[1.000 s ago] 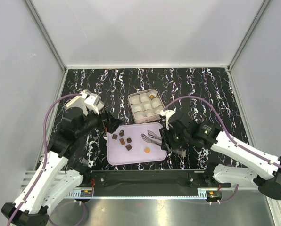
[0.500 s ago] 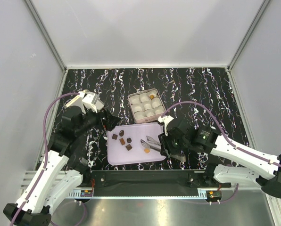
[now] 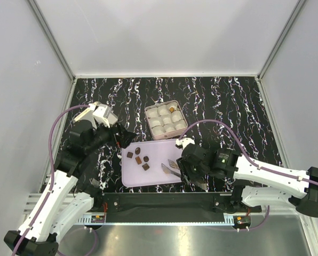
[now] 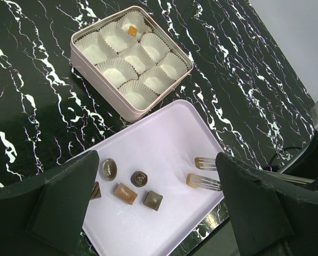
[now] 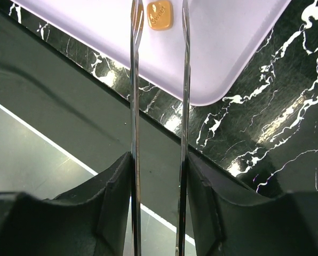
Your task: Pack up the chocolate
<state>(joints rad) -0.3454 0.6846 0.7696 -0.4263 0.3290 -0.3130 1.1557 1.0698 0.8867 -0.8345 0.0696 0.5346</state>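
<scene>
Chocolate (image 5: 160,14), 1 orange piece, sat between the tips of the tongs (image 5: 133,96) for pinching; the right pincer (image 5: 159,166), half-closed, clamped them, while the left pincer (image 4: 160,209) gaped empty.

L arm (image 3: 47,200) & R arm (image 3: 271,173): white shells, blk joints, purple cables (image 3: 53,140); L end effector (image 4: 158,160), R end effector (image 5: 159,156) blk.

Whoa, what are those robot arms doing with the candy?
The right claw holds metal tongs, with their tips on either side of an orange chocolate lying on the purple tray. The left claw hangs open over the tray's other end, near the other pieces. The tin has one chocolate in it; its other cups look empty.
</scene>
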